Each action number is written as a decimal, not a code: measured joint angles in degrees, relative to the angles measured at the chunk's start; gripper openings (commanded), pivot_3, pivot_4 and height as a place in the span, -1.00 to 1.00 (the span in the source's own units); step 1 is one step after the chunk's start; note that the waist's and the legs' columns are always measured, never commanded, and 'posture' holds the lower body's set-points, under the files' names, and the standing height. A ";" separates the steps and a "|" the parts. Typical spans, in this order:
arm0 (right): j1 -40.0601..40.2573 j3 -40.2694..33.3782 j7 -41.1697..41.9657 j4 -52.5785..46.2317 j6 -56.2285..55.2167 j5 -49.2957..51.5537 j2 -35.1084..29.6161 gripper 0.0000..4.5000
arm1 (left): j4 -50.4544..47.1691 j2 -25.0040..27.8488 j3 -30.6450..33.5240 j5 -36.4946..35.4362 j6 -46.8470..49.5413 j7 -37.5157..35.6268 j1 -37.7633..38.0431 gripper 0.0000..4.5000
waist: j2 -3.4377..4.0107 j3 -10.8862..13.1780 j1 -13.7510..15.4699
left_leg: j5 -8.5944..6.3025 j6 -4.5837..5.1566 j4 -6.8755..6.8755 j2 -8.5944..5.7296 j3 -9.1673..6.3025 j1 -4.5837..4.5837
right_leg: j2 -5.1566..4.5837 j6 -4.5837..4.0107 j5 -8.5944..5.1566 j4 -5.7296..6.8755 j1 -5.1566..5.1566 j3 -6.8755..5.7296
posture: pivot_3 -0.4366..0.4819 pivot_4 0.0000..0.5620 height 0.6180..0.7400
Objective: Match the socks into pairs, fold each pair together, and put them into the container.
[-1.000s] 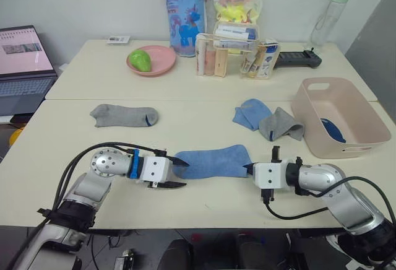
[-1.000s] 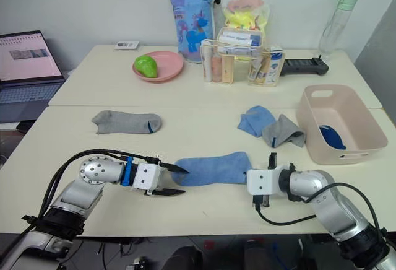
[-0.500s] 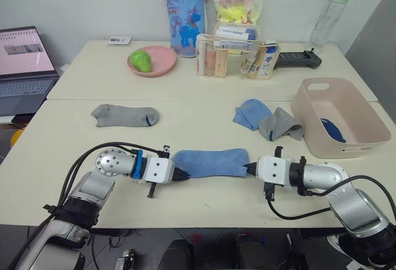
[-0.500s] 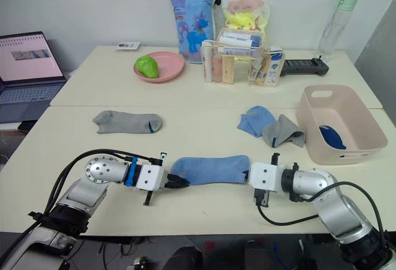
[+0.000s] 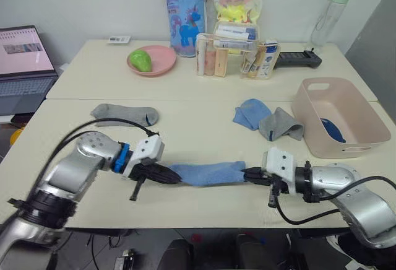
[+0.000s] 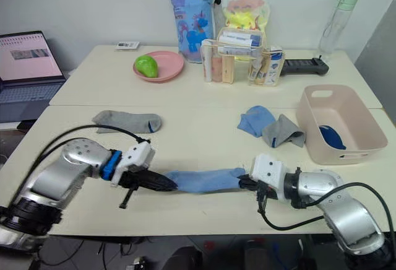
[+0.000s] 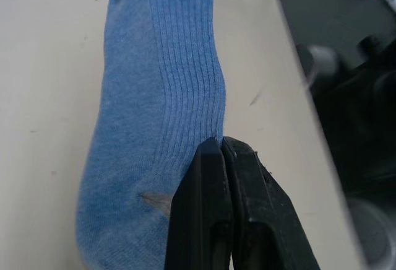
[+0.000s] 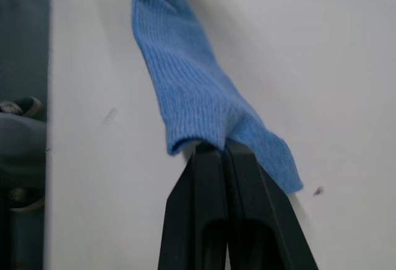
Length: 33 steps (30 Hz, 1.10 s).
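Note:
A light blue sock (image 5: 207, 173) is stretched near the table's front edge between my two grippers. My left gripper (image 5: 168, 174) is shut on its left end, with the black fingers (image 7: 210, 158) pinching the fabric (image 7: 154, 96). My right gripper (image 5: 249, 174) is shut on its right end (image 8: 192, 90). One grey sock (image 5: 124, 114) lies flat at mid left. A second light blue sock (image 5: 250, 112) and a second grey sock (image 5: 281, 125) lie bunched together beside the container (image 5: 328, 149). A dark navy sock (image 5: 334, 130) lies in the container.
On the far table stand a pink plate (image 5: 162, 62) with a green object, a clear organiser of bottles (image 5: 235, 50), two printed bags, a black device (image 5: 297, 59) and a water bottle (image 5: 328, 16). A laptop (image 5: 25, 65) sits at far left.
My left gripper has shut on the sock's left end. Both grippers have lifted the sock taut, so it is now stretched long and narrow. The left arm has swung outward.

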 measured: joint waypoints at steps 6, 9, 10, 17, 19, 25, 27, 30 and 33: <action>-2.42 -6.97 -4.08 -2.25 21.01 16.41 1.06 -1.00 | -2.89 0.96 -1.52 -6.46 15.52 -1.47 -2.15 -0.99 | 0.01 0.00 0.03 | 0.00 0.01 0.00 -0.01 0.02 0.02 | 0.01 0.00 -0.01 0.01 0.01 0.01 | -0.05 -0.47 0.39; -5.54 -7.71 -8.83 0.72 28.86 19.04 4.24 -1.00 | 3.28 -4.14 -6.48 -4.13 17.72 -0.89 -5.27 -0.99 | -0.01 0.00 0.06 | 0.00 0.01 0.01 -0.05 0.03 -0.01 | 0.07 0.00 -0.01 0.05 -0.02 0.00 | -0.05 -0.47 0.39; -6.32 -7.44 -10.56 1.91 30.54 19.03 4.98 -1.00 | 6.43 -6.27 -8.13 -2.63 17.42 -0.43 -6.73 -0.99 | -0.01 -0.01 0.11 | 0.00 0.01 0.02 -0.07 0.05 0.01 | 0.08 0.00 -0.01 0.06 -0.01 0.00 | -0.05 -0.47 0.39; -13.49 -4.39 -19.28 8.70 34.07 16.37 7.67 -1.00 | 30.37 -18.53 -10.64 8.28 7.46 3.34 -19.59 -0.99 | -0.03 -0.01 0.08 | 0.03 -0.02 0.03 -0.04 0.09 -0.11 | 0.01 0.00 -0.01 0.05 -0.17 0.03 | -0.05 -0.47 0.39; -14.80 -4.18 -20.59 10.69 34.00 15.76 7.84 -1.00 | 34.95 -20.03 -10.63 10.20 4.72 3.30 -22.09 -0.99 | -0.03 -0.01 0.01 | 0.03 -0.04 0.01 -0.04 0.13 -0.14 | 0.00 0.00 -0.01 0.07 -0.26 0.08 | -0.05 -0.47 0.39; -19.35 -2.66 -23.72 16.89 31.78 12.39 8.60 -0.42 | 46.79 -23.90 -9.48 15.58 -5.02 5.42 -25.84 -1.00 | -0.05 -0.02 -0.12 | 0.08 -0.12 0.08 -0.04 0.33 -0.43 | -0.05 0.00 -0.01 0.46 -0.80 0.25 | -0.05 -0.47 0.39; -19.56 -2.64 -24.13 17.53 30.99 11.77 8.37 -0.13 | 48.63 -24.42 -8.53 16.64 -7.01 6.28 -25.80 -1.00 | -0.06 -0.03 -0.13 | 0.13 -0.20 0.23 -0.02 0.30 -0.85 | -0.05 0.00 0.00 0.59 -1.17 0.21 | -0.05 -0.47 0.39; -19.04 -2.61 -23.96 17.68 29.27 11.41 7.67 0.35 | 50.53 -25.59 -5.86 16.78 -8.27 7.74 -26.13 -1.00 | -0.06 -0.03 -0.10 | 0.15 -0.23 0.40 -0.02 0.27 -1.09 | -0.06 -0.01 0.00 0.64 -1.34 0.18 | -0.05 -0.47 0.39; -17.97 -2.81 -23.47 17.34 26.24 10.66 6.01 0.84 | 51.39 -26.41 -2.06 16.42 -8.86 10.10 -27.62 -0.71 | -0.06 -0.03 0.00 | 0.13 -0.21 0.60 -0.06 0.24 -1.19 | -0.08 0.00 0.00 0.66 -1.32 0.16 | -0.05 -0.47 0.39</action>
